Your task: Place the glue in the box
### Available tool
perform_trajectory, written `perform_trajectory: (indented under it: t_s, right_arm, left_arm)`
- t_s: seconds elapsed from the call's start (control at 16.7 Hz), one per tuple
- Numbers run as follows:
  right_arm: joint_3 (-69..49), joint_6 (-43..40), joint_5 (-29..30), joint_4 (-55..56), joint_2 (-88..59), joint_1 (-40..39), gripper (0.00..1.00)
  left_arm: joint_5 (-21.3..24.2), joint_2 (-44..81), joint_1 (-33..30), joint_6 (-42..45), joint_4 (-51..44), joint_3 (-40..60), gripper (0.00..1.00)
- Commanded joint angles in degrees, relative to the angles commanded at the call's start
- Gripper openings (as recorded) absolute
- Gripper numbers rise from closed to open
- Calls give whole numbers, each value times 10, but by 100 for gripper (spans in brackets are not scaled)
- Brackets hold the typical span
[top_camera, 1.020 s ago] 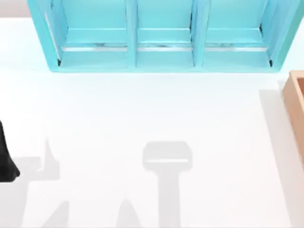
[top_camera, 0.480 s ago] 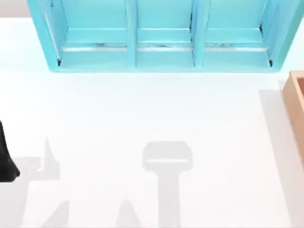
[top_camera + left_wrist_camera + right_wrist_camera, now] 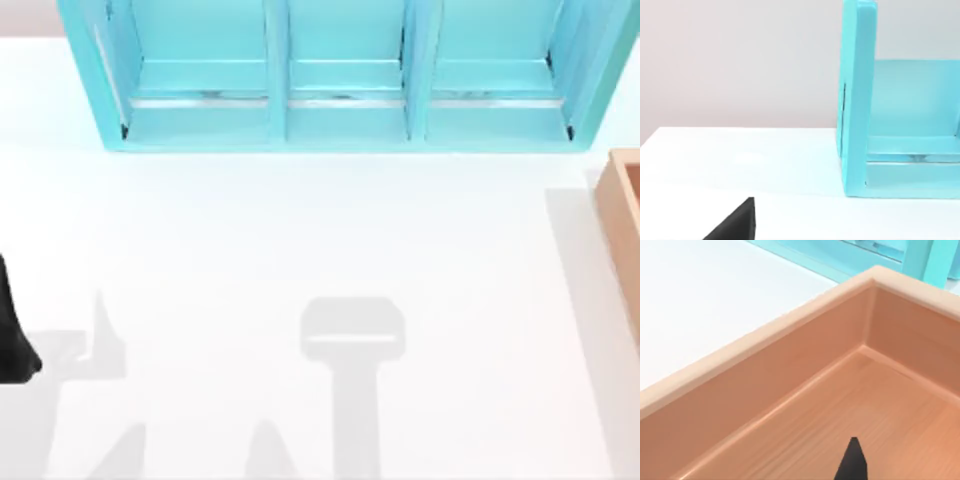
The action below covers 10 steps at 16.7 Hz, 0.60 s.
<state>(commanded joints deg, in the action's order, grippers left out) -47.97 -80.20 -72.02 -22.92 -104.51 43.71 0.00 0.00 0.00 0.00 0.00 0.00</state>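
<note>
- My left arm (image 3: 12, 335) is plain matte black, a rounded tapering bulk at the top view's left edge.
- In the left wrist view, a piece of my left gripper (image 3: 735, 223) is a flat black wedge with a straight edge.
- A fingertip (image 3: 852, 461) of my right gripper is a slim black point.

Tan, orange-brown box (image 3: 622, 240) with raised straight walls, sitting upright on the white bench (image 3: 300, 230) at its right edge, just in front of the turquoise shelf unit's (image 3: 340, 75) right end. Smooth bare floor inside, seen in the right wrist view (image 3: 805, 390).
</note>
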Motion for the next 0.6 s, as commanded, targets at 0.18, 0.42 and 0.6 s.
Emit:
perform_trajectory:
  t_s: [0.18,0.42,0.6]
  right_arm:
    - [0,0,0,0,0,0,83]
    - [0,0,0,0,0,0,100]
    - [0,0,0,0,0,0,100]
  left_arm:
    - [0,0,0,0,0,0,100]
    - [0,0,0,0,0,0,100]
    - [0,0,0,0,0,0,100]
